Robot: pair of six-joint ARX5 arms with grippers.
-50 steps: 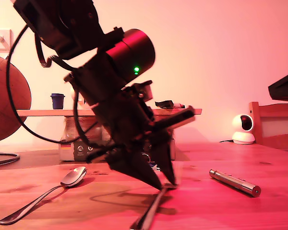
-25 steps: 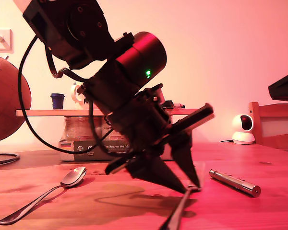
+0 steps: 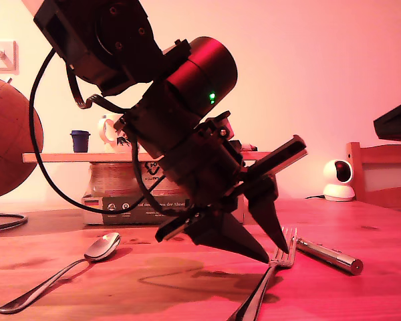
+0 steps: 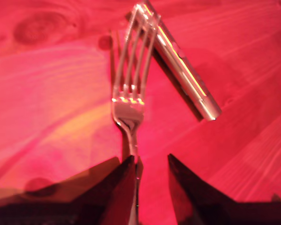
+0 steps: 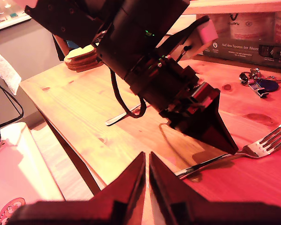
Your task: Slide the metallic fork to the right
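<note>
Wooden table [image 3: 67, 294] carries the items. Metallic fork [image 3: 271, 277] lies nearest in the exterior view, tines touching the pen-like cylinder [image 3: 327, 255]. My first gripper [image 3: 274, 254] stands over the fork neck, jaws slightly apart, nothing gripped. My second gripper [image 5: 146, 161] is nearly closed, empty. Spoon [image 3: 60, 271] lies well apart at the exterior view's left.

Your first arm [image 3: 180, 134] is matte black, a blocky housing joined to a cylindrical motor casing with a small green light [image 3: 212, 96], black cables [image 3: 47, 167] looping beside that casing, and your first gripper [image 3: 271, 251] ending in two dark, pointed wedge fingers [image 3: 230, 237].
</note>
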